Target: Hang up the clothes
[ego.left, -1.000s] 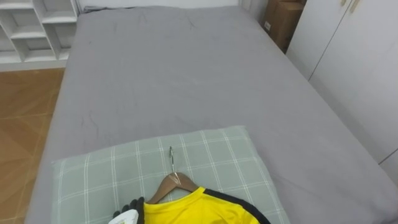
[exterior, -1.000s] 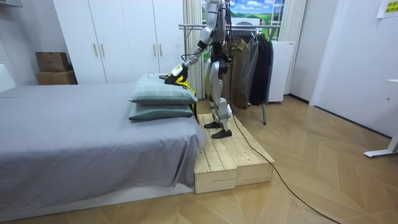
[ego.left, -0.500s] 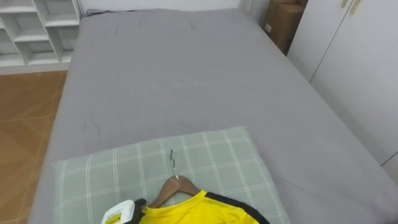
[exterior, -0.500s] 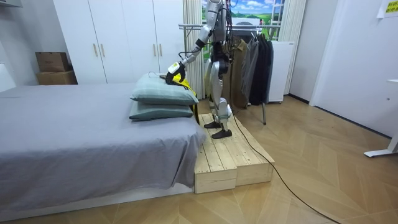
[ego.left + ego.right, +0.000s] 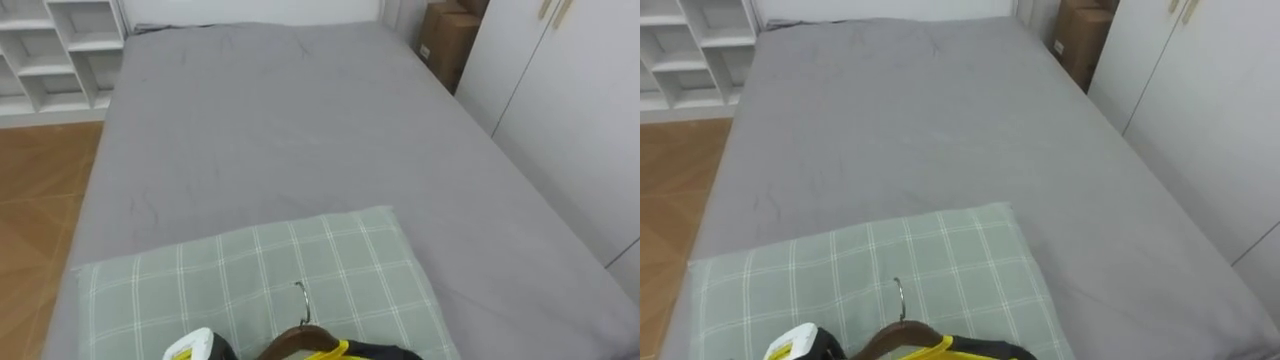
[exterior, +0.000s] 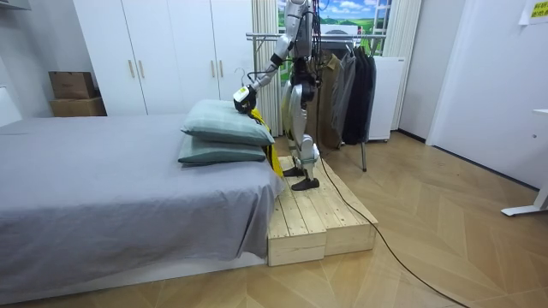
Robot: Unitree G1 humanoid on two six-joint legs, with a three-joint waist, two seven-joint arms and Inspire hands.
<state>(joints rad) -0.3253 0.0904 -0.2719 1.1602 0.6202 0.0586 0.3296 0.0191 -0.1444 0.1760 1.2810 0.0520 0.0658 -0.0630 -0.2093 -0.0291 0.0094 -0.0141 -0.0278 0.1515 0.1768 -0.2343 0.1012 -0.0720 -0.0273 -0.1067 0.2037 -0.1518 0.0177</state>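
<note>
Shells: silver-grey, smooth and rounded, on the torso, arms and legs.
Joints: darker, nearly black, between the shells.
Left hand (image 5: 197,348): black, with a white tag bearing a yellow patch at its back.
Feet: flat, black.
Straps: dark, running from the shoulders up and out of the room view.
Cable: dark, thin, trailing away from the legs.

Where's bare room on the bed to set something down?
Free: the grey sheet from the checked pillow to the shelves end, wood floor to wardrobe. Pillow's far half too. Crowded: its near edge, with hanger, yellow shirt, left hand.
</note>
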